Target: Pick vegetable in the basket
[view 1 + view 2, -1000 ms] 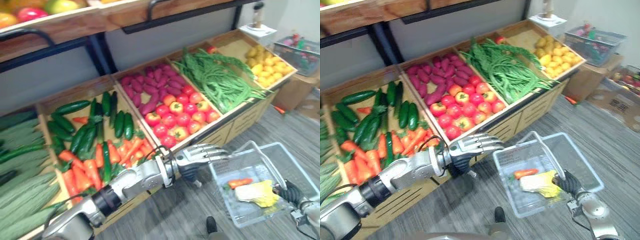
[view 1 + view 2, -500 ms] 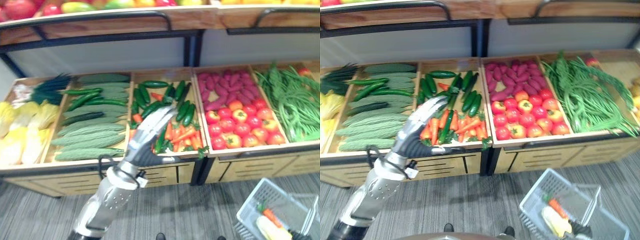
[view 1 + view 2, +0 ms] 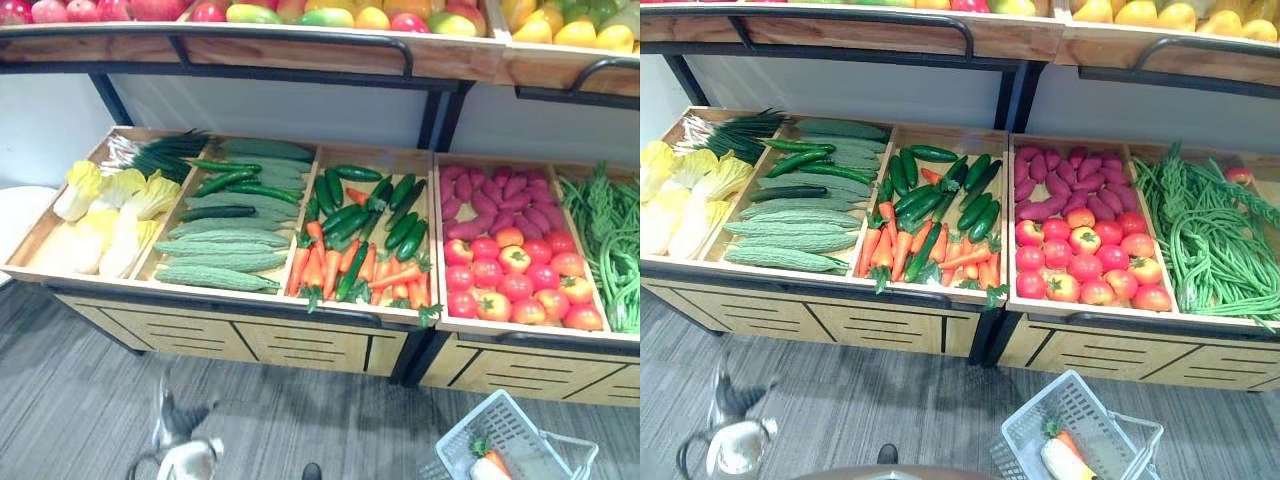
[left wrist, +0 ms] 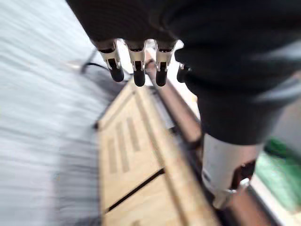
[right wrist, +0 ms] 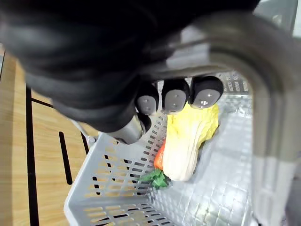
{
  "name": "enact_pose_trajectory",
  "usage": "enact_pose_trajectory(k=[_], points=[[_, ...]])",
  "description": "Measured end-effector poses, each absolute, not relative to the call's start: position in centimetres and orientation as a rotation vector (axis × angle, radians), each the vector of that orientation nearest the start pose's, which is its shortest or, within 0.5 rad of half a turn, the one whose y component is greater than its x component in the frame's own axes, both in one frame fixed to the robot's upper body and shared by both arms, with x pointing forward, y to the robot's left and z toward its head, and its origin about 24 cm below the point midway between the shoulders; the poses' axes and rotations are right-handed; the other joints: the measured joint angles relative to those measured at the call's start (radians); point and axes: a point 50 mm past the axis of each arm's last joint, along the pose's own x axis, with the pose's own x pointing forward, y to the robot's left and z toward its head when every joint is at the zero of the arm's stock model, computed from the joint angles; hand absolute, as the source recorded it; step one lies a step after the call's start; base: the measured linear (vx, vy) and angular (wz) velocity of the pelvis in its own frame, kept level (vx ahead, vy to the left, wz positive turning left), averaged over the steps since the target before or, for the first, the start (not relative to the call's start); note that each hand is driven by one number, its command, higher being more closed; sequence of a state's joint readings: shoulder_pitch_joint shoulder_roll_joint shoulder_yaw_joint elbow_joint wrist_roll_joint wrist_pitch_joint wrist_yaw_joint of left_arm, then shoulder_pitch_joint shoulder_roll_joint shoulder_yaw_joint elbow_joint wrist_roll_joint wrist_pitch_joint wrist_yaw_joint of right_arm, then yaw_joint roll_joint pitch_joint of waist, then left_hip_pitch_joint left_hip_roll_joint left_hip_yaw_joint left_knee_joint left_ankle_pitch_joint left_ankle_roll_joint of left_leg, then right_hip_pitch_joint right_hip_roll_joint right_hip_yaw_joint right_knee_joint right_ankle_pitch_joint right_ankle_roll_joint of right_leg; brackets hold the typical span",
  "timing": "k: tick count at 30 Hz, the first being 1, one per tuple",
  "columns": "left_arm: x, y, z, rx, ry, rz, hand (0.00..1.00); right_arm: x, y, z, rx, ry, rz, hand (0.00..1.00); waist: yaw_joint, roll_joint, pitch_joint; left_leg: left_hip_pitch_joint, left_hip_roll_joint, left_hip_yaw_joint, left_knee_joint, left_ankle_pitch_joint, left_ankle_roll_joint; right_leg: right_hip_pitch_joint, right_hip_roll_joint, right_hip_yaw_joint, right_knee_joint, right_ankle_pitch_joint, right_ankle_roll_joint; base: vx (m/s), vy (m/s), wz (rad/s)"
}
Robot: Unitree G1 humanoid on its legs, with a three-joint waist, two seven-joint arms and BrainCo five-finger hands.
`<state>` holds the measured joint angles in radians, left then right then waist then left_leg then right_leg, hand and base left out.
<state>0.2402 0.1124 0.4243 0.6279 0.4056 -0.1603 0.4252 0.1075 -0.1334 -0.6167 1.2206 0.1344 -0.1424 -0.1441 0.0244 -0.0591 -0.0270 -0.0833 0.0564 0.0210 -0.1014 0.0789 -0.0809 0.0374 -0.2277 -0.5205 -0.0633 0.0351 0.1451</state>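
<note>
Right hand point(image 5: 175, 98): fingers curling round grey bar handle point(image 5: 263, 94), clamping on it.
Pale grey lattice basket point(image 5: 113, 193): hanging under handle, above grey floor point(image 3: 890, 400), in front of stand.
Basket contents: yellow-white leafy cabbage point(image 5: 190, 136) lying against orange carrot with green top point(image 5: 160, 157).
Left hand point(image 4: 138, 66): hanging low beside stand front, fingers relaxed and apart, holding nothing.
Wooden produce stand point(image 3: 890, 325): displaying loose orange carrots point(image 3: 890, 250), dark green cucumbers point(image 3: 940, 200), red tomatoes point(image 3: 1085, 260), green long beans point(image 3: 1210, 240).
</note>
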Motion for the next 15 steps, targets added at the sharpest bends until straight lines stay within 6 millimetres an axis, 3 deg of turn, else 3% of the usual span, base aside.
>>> enact_pose_trajectory(k=[3,5,7,15], points=[[5.5,28.7,-12.6,0.424,0.935,0.746,0.00,3.6,-26.1,-16.0,0.231,1.089,-0.873,1.00,-0.011,-0.011,-0.005,0.002,0.000,0.003,0.001,-0.004,0.000,0.002,-0.001,0.003,-0.006,0.000,0.000,0.06,-0.013,-0.02],[1.8,27.4,-14.8,0.270,1.154,0.703,0.00,4.5,-26.0,-16.0,0.220,1.084,-0.846,1.00,-0.023,-0.011,-0.003,0.019,0.001,0.029,0.005,-0.007,0.000,0.004,-0.004,0.025,-0.005,0.002,0.002,0.06,-0.007,-0.23],[0.5,26.3,-15.4,0.207,1.219,0.644,0.00,4.7,-25.8,-16.0,0.205,1.090,-0.821,1.00,-0.022,-0.006,-0.002,0.037,-0.001,0.049,0.005,-0.015,-0.002,0.008,-0.004,0.043,-0.004,0.005,0.008,0.05,-0.003,-0.33],[2.0,23.8,-16.4,0.066,1.220,0.473,0.00,5.2,-24.8,-16.2,0.140,1.114,-0.708,1.00,-0.039,0.018,0.006,0.053,0.004,0.065,0.000,-0.029,-0.009,0.009,-0.001,0.063,-0.003,-0.003,0.003,0.00,-0.006,-0.09]])
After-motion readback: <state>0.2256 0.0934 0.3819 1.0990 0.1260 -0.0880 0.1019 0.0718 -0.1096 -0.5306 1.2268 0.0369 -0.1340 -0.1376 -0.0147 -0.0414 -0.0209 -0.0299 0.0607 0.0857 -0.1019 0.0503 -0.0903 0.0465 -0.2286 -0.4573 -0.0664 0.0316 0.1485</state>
